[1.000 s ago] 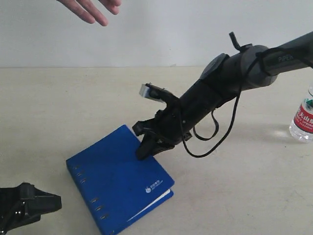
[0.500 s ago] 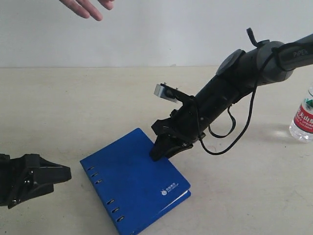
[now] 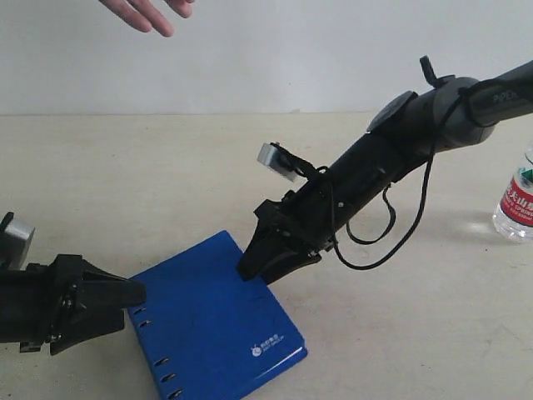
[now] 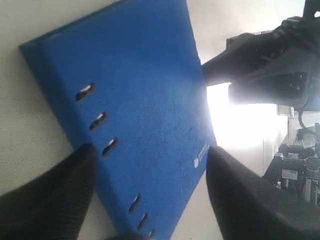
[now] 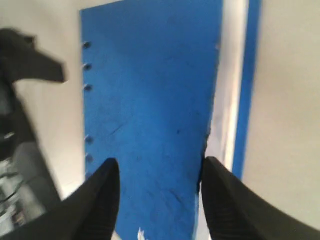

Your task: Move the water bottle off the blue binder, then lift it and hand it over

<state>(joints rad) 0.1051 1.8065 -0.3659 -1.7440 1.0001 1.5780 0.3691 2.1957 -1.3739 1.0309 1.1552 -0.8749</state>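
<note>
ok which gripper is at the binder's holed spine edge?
The left gripper, low left in the exterior view: it's by the holes of the blue binder. The right gripper is on the opposite edge.

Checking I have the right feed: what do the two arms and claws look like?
Right arm: dark grey tube, faint unreadable lettering, a black cable looping beneath, a small silver box near the wrist. Right claw: black, tapered fingers. Left claw: black, wedge-shaped fingers.
</note>
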